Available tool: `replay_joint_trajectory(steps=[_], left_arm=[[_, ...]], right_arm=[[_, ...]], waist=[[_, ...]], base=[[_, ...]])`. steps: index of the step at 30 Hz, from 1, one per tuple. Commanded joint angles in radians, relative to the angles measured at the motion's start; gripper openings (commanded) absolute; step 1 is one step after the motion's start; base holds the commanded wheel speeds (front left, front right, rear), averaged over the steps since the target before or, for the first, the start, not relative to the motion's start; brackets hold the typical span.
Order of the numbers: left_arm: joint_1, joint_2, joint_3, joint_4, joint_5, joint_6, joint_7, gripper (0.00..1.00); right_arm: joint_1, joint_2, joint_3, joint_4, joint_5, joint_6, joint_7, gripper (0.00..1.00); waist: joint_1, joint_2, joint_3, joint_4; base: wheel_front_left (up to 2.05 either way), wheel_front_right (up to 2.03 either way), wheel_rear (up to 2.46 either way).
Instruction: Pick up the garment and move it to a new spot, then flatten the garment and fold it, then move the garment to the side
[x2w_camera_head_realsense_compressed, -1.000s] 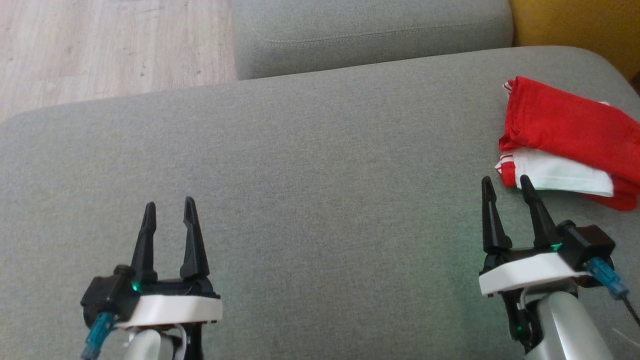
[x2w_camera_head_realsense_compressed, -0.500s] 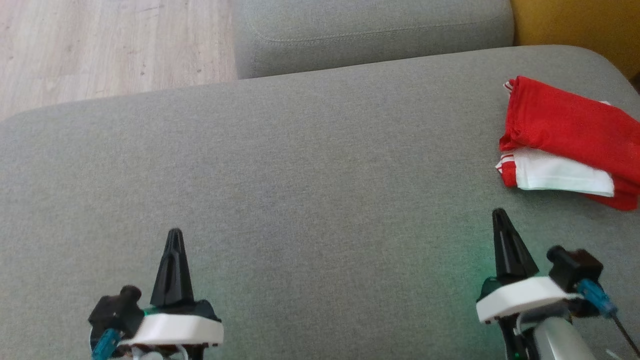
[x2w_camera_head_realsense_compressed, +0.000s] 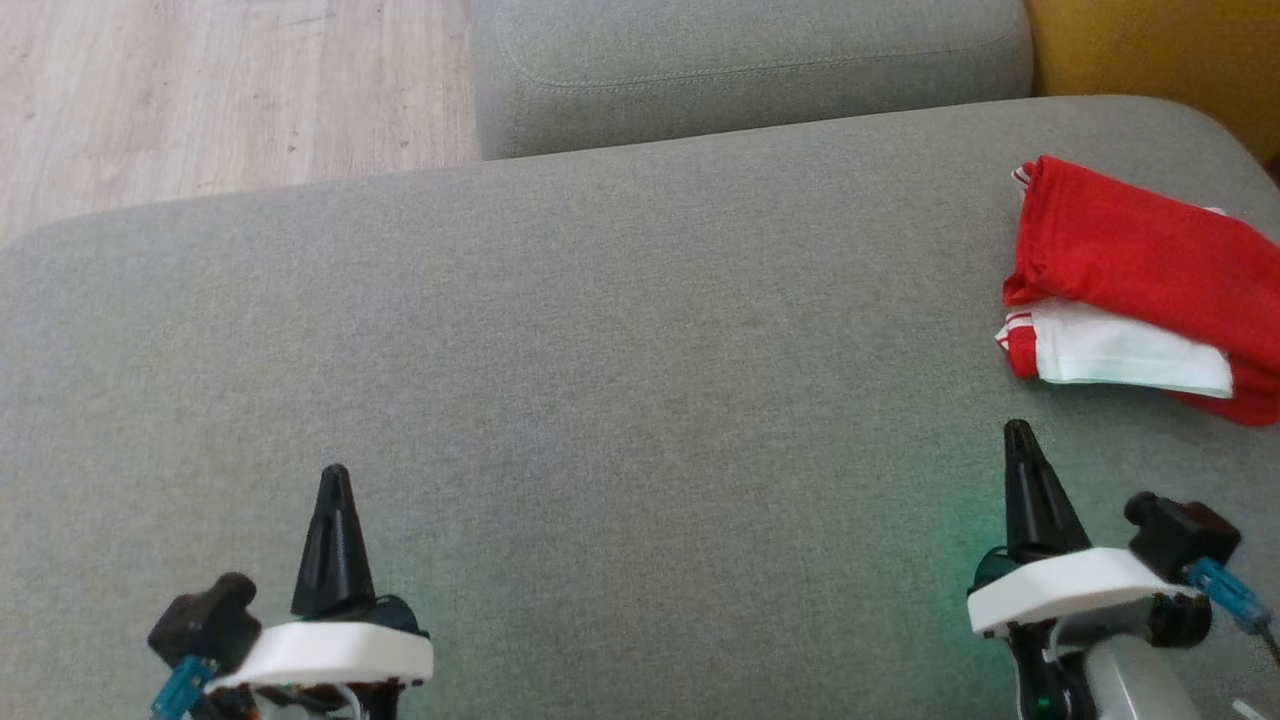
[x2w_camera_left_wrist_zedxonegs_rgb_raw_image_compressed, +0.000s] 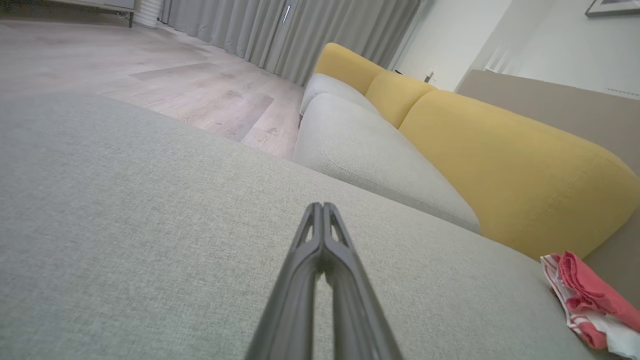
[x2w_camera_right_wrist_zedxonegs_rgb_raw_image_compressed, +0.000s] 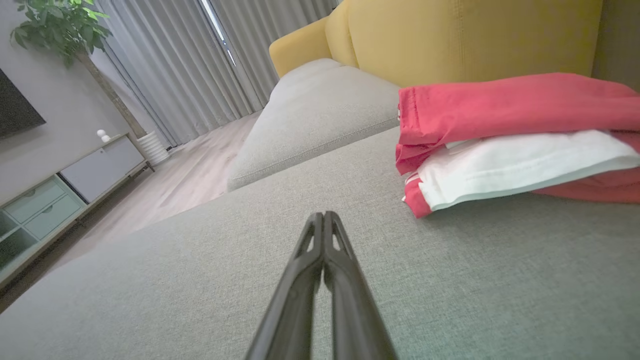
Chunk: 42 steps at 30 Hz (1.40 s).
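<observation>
At the far right of the grey seat cushion (x2w_camera_head_realsense_compressed: 640, 330), close to the yellow backrest (x2w_camera_head_realsense_compressed: 1150, 50): garment (x2w_camera_head_realsense_compressed: 1140, 260), red with a white panel and striped trim, lying as a compact folded stack, white layer sandwiched between red ones. Well apart from the open middle of the cushion; nothing resting on it, nothing gripping it. Judged from that lie: pick-up, relocation, flattening and folding all apparently done; shift to the side apparently done as well. Probably at or very near the end of the task, with little left beyond parking the arms. Neatness of the fold on the far side: hidden, not assessable. Left gripper (x2w_camera_head_realsense_compressed: 333, 478) low at the near left over bare cushion, fingers (x2w_camera_left_wrist_zedxonegs_rgb_raw_image_compressed: 300, 280) pressed together tip to tip, nothing between them, well apart from the garment. Right gripper (x2w_camera_head_realsense_compressed: 1018, 432) at the near right, likewise closed to a single point, empty, near the white corner of the stack but short of it, no contact with cloth. Contact between either pincer and the cushion beneath: cannot tell from these angles. In both wrist views, closed fingertips aimed out across grey fabric, stack off to the right, wood floor (x2w_camera_head_realsense_compressed: 230, 90) beyond the cushion edge.
</observation>
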Motion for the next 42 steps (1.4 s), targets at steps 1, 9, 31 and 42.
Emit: replay_joint_trajectory(steps=[1,9,31,42], left_arm=[[-0.044,0.002,0.023,-0.031,-0.023,-0.006,0.006,0.00],[-0.048,0.003,0.038,-0.028,-0.102,-0.011,0.030,0.00],[-0.058,0.005,0.078,-0.022,-0.311,-0.024,0.091,0.00],[-0.065,0.006,0.102,-0.019,-0.429,-0.032,0.126,0.00]], right_arm=[[-0.043,-0.006,-0.007,-0.040,0.030,0.001,0.005,0.00],[-0.043,-0.008,-0.016,-0.047,0.121,0.001,0.026,0.00],[-0.041,-0.010,-0.042,-0.067,0.359,0.003,0.085,0.00],[-0.040,-0.011,-0.058,-0.078,0.494,0.003,0.119,0.00]], waist=[[0.0000,-0.0001,0.000,0.001],[0.0000,-0.0001,-0.003,0.004],[0.0000,-0.0001,-0.009,0.014],[0.0000,-0.0001,-0.013,0.020]], base=[[0.00,0.00,0.00],[0.00,0.00,0.00],[0.00,0.00,0.00],[0.00,0.00,0.00]])
